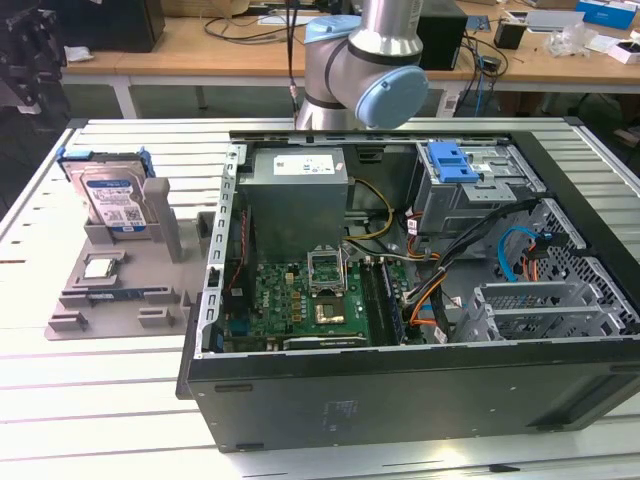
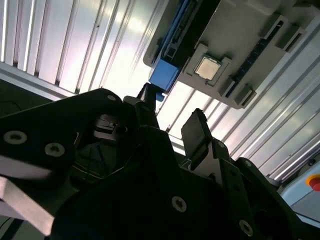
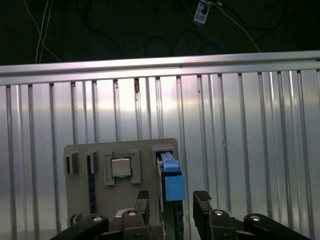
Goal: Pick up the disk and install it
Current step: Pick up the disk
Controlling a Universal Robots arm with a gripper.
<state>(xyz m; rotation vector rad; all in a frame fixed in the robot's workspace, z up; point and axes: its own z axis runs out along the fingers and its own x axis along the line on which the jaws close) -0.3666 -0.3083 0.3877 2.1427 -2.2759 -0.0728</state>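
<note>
The disk [image 1: 112, 200] stands on edge in a grey holder [image 1: 110, 300] at the exterior view's left. It is a silver drive with a white-and-blue label and a blue bracket. In the first wrist view the disk [image 3: 170, 181] appears edge-on, its blue bracket end up. My gripper [image 3: 172, 201] is open, one black finger [image 3: 142, 200] on each side of the disk's line, apart from it. In the second wrist view the gripper [image 2: 172, 117] hangs open beside the blue bracket end [image 2: 162, 75]. Nothing is held.
A small square silver chip [image 1: 100, 267] lies in the holder beside the disk. The open computer case [image 1: 400, 270] takes up the middle and right, with a grey cage and blue latch [image 1: 455, 165] at its back. The ribbed metal table [image 3: 240, 150] surrounds the holder.
</note>
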